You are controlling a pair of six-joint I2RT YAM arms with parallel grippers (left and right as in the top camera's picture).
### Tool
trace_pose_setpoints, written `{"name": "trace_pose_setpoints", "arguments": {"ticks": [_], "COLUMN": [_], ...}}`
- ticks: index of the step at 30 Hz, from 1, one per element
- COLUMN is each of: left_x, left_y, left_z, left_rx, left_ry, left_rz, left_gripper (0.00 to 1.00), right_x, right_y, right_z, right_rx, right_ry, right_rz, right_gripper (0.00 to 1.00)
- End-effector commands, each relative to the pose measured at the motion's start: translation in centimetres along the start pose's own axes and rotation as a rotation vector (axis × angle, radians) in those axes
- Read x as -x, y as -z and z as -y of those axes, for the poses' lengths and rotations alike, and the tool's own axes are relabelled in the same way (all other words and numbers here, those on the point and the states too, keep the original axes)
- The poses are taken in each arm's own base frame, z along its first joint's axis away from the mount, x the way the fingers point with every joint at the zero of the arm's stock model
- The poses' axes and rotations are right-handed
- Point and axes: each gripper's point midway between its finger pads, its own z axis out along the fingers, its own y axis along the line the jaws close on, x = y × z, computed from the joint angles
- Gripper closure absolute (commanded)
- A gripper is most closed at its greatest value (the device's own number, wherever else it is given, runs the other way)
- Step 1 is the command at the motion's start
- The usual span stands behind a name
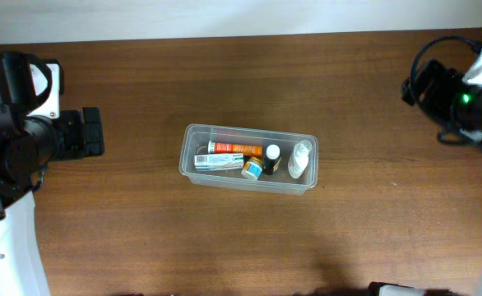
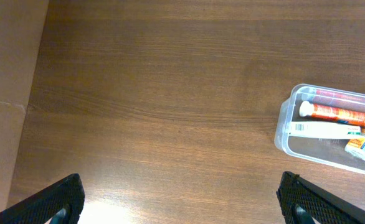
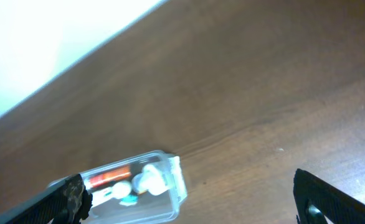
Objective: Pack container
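Observation:
The container point(image 1: 193, 174), a long clear plastic tub, sits on the wooden table near its middle. Inside lie an orange tube point(image 1: 237, 149), a white box point(image 1: 218, 161), a small teal-and-white jar point(image 1: 252, 170), a white-capped black bottle point(image 1: 271, 159) and a white bottle point(image 1: 300, 159). The tub also shows in the left wrist view point(image 2: 284, 127) and, blurred, in the right wrist view point(image 3: 176, 180). My left gripper point(image 2: 181, 202) is open and empty, well left of the tub. My right gripper point(image 3: 192, 199) is open and empty, far right of the tub.
The left arm point(image 1: 27, 140) is at the table's left edge, the right arm point(image 1: 459, 99) at the far right corner. A pale wall or surface point(image 3: 45, 43) runs beyond the table's far edge.

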Motion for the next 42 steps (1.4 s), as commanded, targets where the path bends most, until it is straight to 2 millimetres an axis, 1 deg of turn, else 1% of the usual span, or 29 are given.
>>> {"name": "trace_pose_setpoints", "arguments": {"ticks": [1,5,8,11,12,14,17,19,22,26,27,28,31,33,36,42], "left_x": [0.0,0.0,0.0,0.0,0.0,0.0,0.0,0.0,0.0,0.0,0.0,0.0,0.0,0.0,0.0,0.0], "left_y": [0.7,0.7,0.7,0.7,0.7,0.7,0.7,0.7,0.7,0.7,0.7,0.7,0.7,0.7,0.7,0.7], "left_z": [-0.2,-0.2,-0.2,-0.2,-0.2,-0.2,-0.2,-0.2,-0.2,-0.2,-0.2,-0.2,-0.2,-0.2,-0.2,-0.2], "left_rx": [0.003,0.003,0.003,0.003,0.003,0.003,0.003,0.003,0.003,0.003,0.003,0.003,0.003,0.003,0.003,0.003], "left_ry": [0.020,0.020,0.020,0.020,0.020,0.020,0.020,0.020,0.020,0.020,0.020,0.020,0.020,0.020,0.020,0.020], "left_rz": [0.019,0.019,0.019,0.019,0.019,0.019,0.019,0.019,0.019,0.019,0.019,0.019,0.019,0.019,0.019,0.019], "left_gripper": [0.00,0.00,0.00,0.00,0.00,0.00,0.00,0.00,0.00,0.00,0.00,0.00,0.00,0.00,0.00,0.00], "right_x": [-1.0,-2.7,-4.0,-6.1,-6.7,-6.9,-7.5,-8.1,-10.2,-14.2,-15.6,-16.0,-18.0,-19.0,-20.8,-23.2], "right_y": [5.1,8.0,9.3,10.2,10.3,10.5,9.8,8.8,6.1,1.6,-0.1,-0.6,-3.9,-5.5,-8.3,-12.0], "right_z": [-1.5,-1.9,-1.4,-0.5,-0.1,2.0,4.3,5.6,7.0,9.1,9.5,9.6,9.8,9.8,10.7,12.2], "right_rx": [0.080,0.123,0.135,0.140,0.136,0.053,-0.012,-0.039,-0.035,-0.030,-0.015,-0.008,0.049,0.079,0.081,0.054], "right_ry": [0.038,0.064,0.069,0.070,0.072,0.085,0.074,0.088,0.154,0.172,0.177,0.179,0.192,0.200,0.195,0.191], "right_rz": [0.112,0.163,0.188,0.199,0.207,0.279,0.391,0.463,0.522,0.508,0.493,0.488,0.477,0.468,0.426,0.353], "right_gripper": [0.02,0.02,0.02,0.02,0.02,0.02,0.02,0.02,0.02,0.02,0.01,0.02,0.02,0.02,0.02,0.02]}}
